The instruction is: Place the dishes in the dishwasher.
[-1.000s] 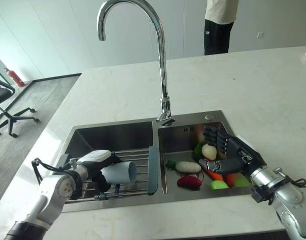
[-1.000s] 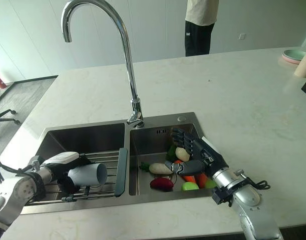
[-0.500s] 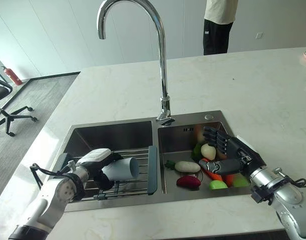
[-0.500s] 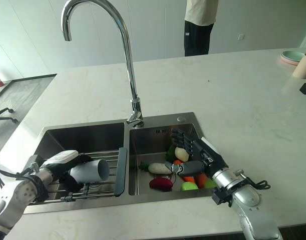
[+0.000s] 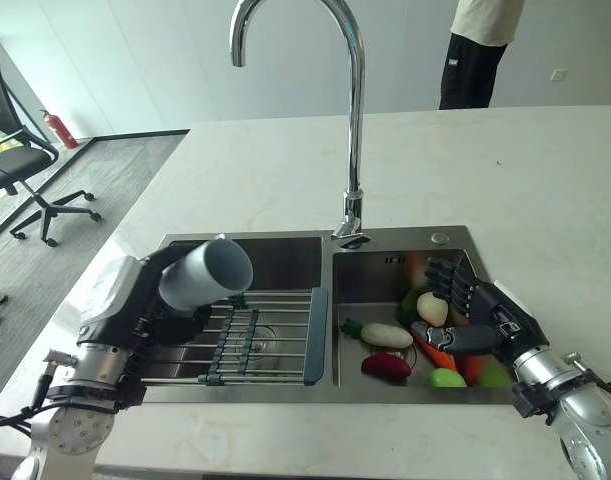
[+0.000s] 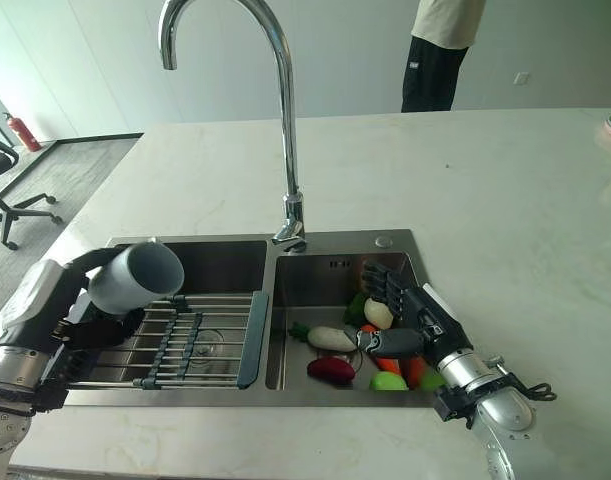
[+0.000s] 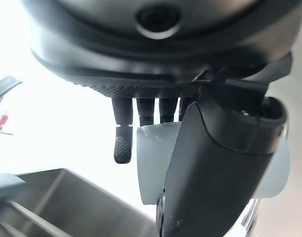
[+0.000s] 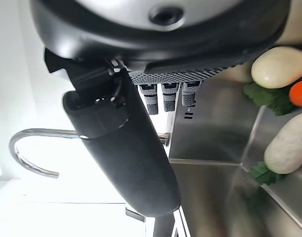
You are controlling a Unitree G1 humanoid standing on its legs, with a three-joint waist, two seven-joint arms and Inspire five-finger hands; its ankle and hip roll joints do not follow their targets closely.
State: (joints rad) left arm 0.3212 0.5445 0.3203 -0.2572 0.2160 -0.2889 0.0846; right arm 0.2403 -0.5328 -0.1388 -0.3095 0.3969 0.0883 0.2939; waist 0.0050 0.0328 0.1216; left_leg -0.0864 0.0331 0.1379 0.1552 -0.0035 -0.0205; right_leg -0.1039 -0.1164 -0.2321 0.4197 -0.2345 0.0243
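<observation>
While left hand (image 5: 135, 300) grips cup (image 5: 205, 272) | right hand (image 8: 155, 94) fingers straight

White walls (image 5: 135, 50), grey floor (image 5: 75, 240), office chair (image 5: 25, 175)

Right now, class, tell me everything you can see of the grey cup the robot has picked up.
The grey cup is a plain, smooth cylinder with a matte look, with no handle to be seen; what it is made of is hard to tell. The left hand holds it, fingers and thumb curled round its body. It is lifted clear above the wire rack in the left sink basin, tilted, its open mouth facing up and to the right. Nothing else touches it. It looks empty.
</observation>
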